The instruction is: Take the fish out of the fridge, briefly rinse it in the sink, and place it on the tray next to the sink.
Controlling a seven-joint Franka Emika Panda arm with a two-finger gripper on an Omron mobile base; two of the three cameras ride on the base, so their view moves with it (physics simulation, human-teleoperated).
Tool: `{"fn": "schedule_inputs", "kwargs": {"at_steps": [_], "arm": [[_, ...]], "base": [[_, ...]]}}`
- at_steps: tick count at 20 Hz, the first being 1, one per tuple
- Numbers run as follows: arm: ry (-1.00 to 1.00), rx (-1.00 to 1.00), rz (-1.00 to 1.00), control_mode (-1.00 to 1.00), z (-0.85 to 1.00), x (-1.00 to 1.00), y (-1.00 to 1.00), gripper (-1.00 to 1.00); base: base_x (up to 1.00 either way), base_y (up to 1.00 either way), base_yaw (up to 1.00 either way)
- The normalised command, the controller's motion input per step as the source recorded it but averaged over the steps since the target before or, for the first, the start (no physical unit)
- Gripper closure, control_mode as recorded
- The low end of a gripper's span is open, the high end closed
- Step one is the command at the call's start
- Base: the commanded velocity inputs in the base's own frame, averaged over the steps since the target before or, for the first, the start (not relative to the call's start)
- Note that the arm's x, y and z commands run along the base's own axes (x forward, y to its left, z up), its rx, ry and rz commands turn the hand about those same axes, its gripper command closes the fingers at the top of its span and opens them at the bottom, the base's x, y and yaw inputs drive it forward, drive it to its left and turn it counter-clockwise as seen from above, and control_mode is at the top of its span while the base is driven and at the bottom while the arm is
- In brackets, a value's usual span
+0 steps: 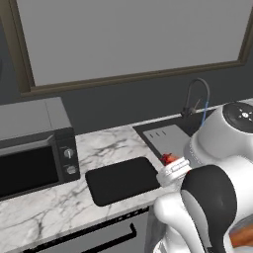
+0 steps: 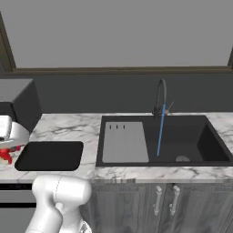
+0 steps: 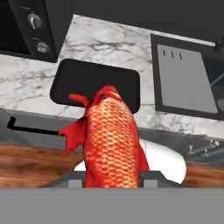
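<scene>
Evidently the gripper (image 3: 111, 175) is clamped across the body of the fish (image 3: 111, 140), held above the counter's front edge near the tray (image 3: 96, 83); it looks light, stiff and possibly slick, while the fingertips themselves show on either side of it.

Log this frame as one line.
tool: shut on fish | tray: bare | tap: running | fish above counter edge, near tray
</scene>
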Motion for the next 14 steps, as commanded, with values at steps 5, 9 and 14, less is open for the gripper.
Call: {"fn": "schedule_inputs", "kwargs": {"at_steps": [5,9,14], "arm": [[0.11,0.02,0.0,-1.0,-0.49,1.0,0.05,1.0],[0.01,0.0,0.0,-1.0,-0.77,0.89,0.04,1.0],[0.03,0.0,-0.02,-1.0,-0.57,1.0,0.51,1.0]], "base": [[0.0,0.0,0.0],[0.0,0.0,0.0],[0.0,0.0,0.0]]}}
